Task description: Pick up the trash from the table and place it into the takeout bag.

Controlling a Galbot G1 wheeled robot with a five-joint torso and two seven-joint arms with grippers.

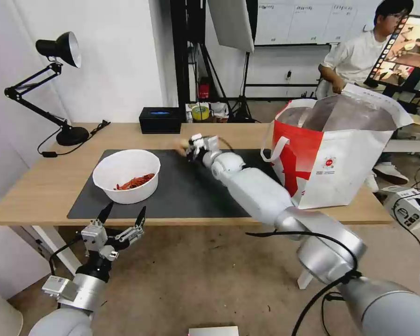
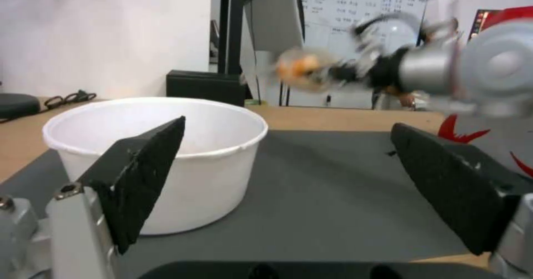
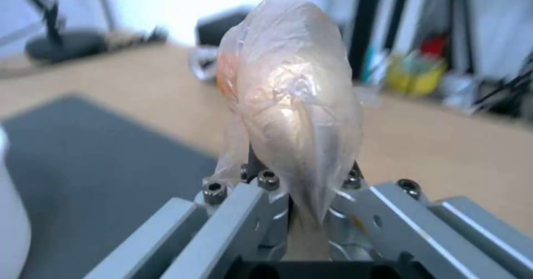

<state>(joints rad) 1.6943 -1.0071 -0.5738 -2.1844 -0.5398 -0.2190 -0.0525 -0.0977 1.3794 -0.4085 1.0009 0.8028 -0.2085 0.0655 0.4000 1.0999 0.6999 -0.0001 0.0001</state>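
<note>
up above the dark mat, right pincer (image 1: 189, 148) clenched on the tan plastic-wrapped lump (image 3: 289, 100), off the bench (image 1: 42, 186), left of the takeout bag (image 1: 333, 161). lower, left pincer (image 1: 121, 217) spread wide, empty, just before the white bowl (image 1: 126, 175).

No words or numbers are reading clearly anywhere. The takeout bag (image 1: 340, 158) is carrying a small round red logo (image 1: 329, 162) on its white front panel, with lines of tiny print sitting just under it, too small to make out. Behind the bag, a whiteboard (image 2: 361, 8) on the back wall is showing rows of dark handwriting, also too small to decipher.
</note>
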